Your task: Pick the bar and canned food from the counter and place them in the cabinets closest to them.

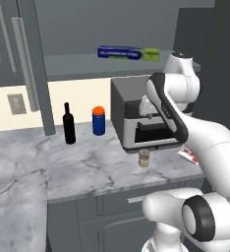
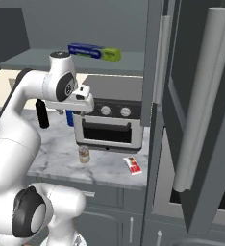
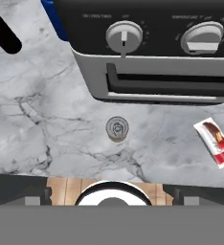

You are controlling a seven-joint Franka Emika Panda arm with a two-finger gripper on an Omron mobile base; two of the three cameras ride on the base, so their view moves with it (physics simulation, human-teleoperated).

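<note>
Left base view: white arm at 5 o'clock, nearest the lens; beyond it the canned food (image 1: 144, 158) stands on the desk (image 1: 82, 170) before the toaster oven (image 1: 141, 118), the bar (image 1: 188, 155) at its 3 o'clock.

Right base view: can and bar lie apart on the marble; cabinets (image 2: 196, 120) open at 3 o'clock.

Hand view: can at centre, bar at 3 o'clock.

Neither item is stowed yet. Claw spread cannot be told; it holds nothing visible.

Three cameras, one desk corner

Both base views looked forward and down from behind the arm, sharing the toaster oven (image 1: 144, 118), canned food (image 2: 84, 154) and bar (image 2: 132, 165); the hand view looked straight down from above on the desk (image 3: 47, 119).
</note>
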